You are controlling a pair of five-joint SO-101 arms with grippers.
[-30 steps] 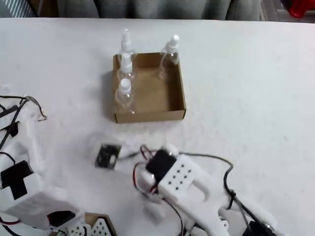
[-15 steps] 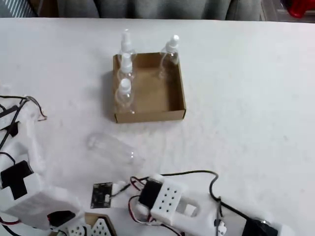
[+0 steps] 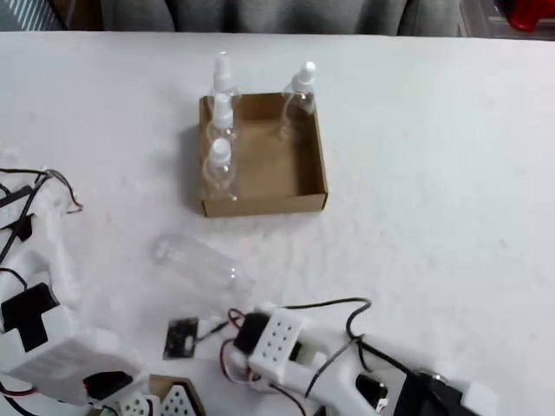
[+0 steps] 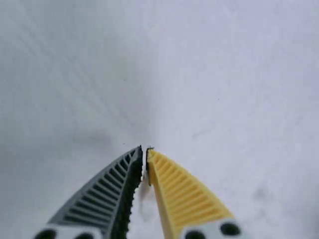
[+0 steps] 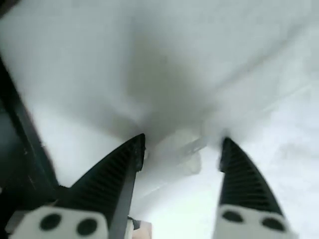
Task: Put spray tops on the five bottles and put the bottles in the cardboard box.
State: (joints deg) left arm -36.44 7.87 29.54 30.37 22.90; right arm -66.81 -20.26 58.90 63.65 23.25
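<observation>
High view: a clear bottle (image 3: 195, 260) lies on its side on the white worktop (image 3: 434, 173), just near of the cardboard box (image 3: 303, 186).
At near left, the left arm (image 3: 43, 347) keeps its jaws closed on nothing. Three spray-topped bottles (image 3: 221, 165) line the box's left side, and a fourth bottle (image 3: 302, 91) stands at its far right corner. The right arm (image 3: 277, 342), near centre, has its jaws wide apart.

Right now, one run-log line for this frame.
packed: four spray-topped clear bottles standing in brown cardboard box | loose: fifth clear plastic bottle lying, no top | left gripper: shut | right gripper: open
</observation>
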